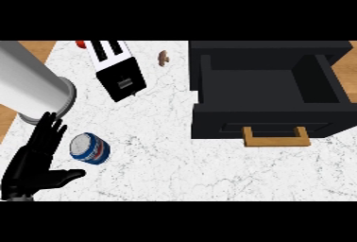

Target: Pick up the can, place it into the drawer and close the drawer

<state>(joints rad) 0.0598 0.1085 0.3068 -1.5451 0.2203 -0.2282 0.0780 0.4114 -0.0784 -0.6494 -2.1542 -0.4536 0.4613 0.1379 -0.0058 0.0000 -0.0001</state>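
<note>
Most of the view is a white marbled counter (209, 170) with wooden strips at its left and right edges. At the right a black drawer (265, 120) stands pulled open, its wooden handle (276, 137) facing the lower edge; shadow hides much of its inside. A broad grey cylinder (28, 80) slants in from the upper left, cut off by the edge, so what it belongs to cannot be told. A black and white toaster (118, 68) lies at the top, slots toward the far edge. The left hand (31, 168) shows at the lower left, fingers straight and together, thumb spread to the right, wrist cut off. The can (89, 148) sits just beside those fingers, above the thumb, well apart from the drawer; whether they touch cannot be told. It is squat, with a blue wall marked white and a pale round end. It seems to stand on end, axis upward. Its label is unreadable. A small brown thing (164, 57) and a red scrap (81, 44) cannot be made out.
</note>
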